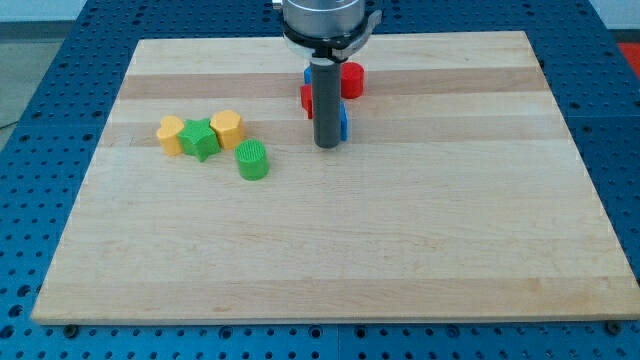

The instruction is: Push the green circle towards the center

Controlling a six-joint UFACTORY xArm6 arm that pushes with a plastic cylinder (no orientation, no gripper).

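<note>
Green circle (252, 160) sits at 9 o'clock of worktop (330, 260) centre. Tip (327, 146) is parked at 2 o'clock of it; no jaws fitted. Contact is best made at its 10 o'clock face, green star (200, 139) avoided.

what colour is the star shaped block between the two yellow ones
Green; the star block shows clearly in the camera view, at the view's left.

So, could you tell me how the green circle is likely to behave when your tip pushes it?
The green circle looks squat and flat-bottomed, so it should slide, not tip. Its round ribbed side may slip off my tip if struck off-centre. It stands just clear of the green star, so probably moves alone.
</note>
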